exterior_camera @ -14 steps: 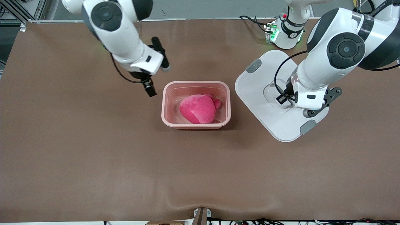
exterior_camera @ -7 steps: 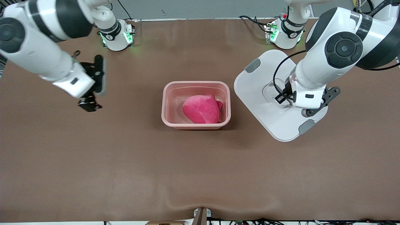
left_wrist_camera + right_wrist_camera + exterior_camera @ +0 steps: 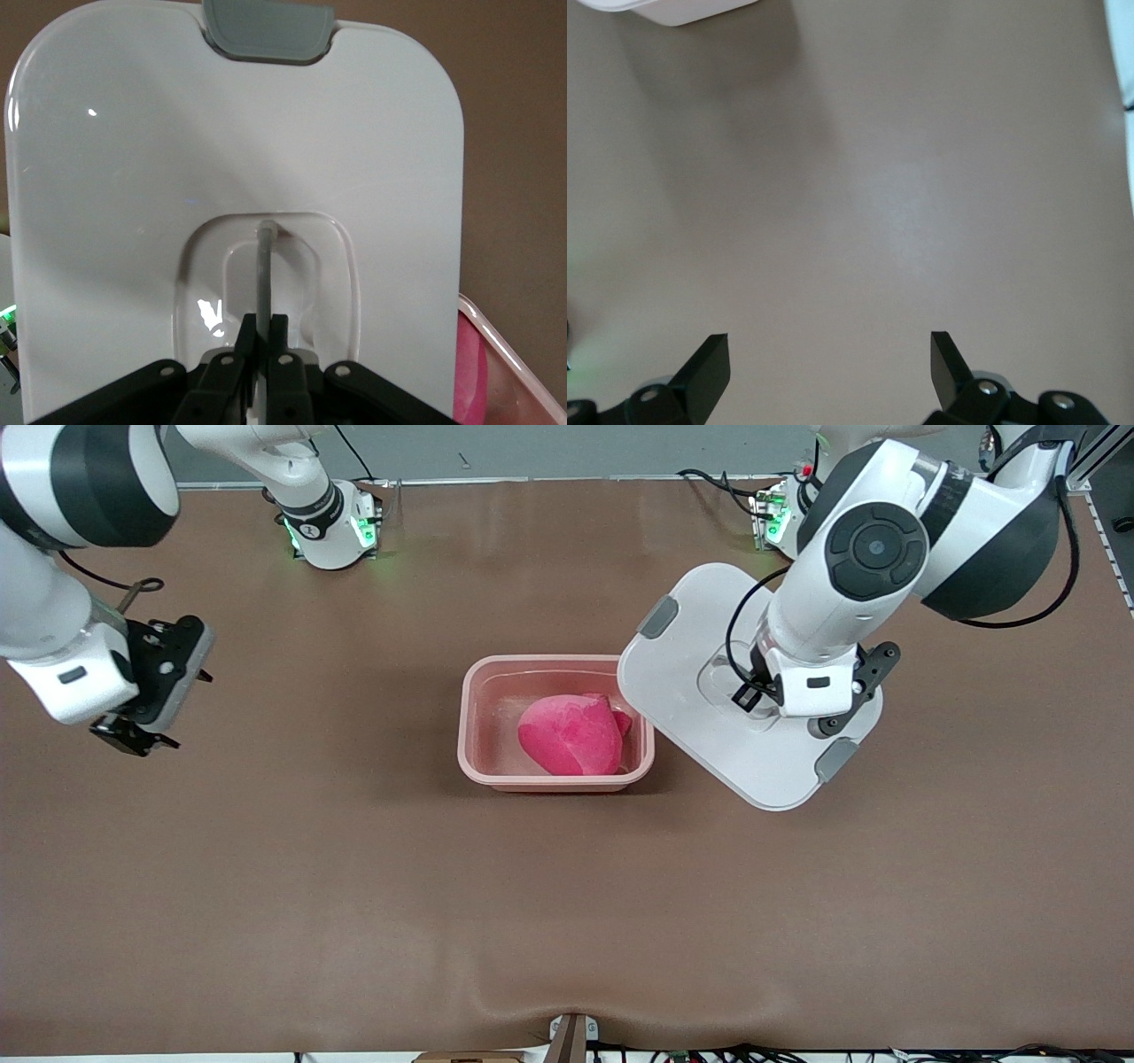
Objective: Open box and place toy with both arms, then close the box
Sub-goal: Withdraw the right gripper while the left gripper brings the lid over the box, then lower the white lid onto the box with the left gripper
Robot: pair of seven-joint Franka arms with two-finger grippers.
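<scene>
From the front I see my left gripper (image 3: 769,700) bent down over the white lid (image 3: 709,744), whose edge overlaps the pink box (image 3: 483,766); the toy (image 3: 571,735) lies inside.

Left wrist: jaws pinched on the lid's handle (image 3: 263,274).

Right wrist: right gripper (image 3: 830,372) over bare table (image 3: 877,177), jaws wide.

Toy (image 3: 569,735) in box (image 3: 478,766) at frame centre; lid (image 3: 700,726) right of centre, its edge overlapping the box rim, held in left gripper (image 3: 769,707); right gripper (image 3: 146,722) over table (image 3: 354,886) at left edge.
</scene>
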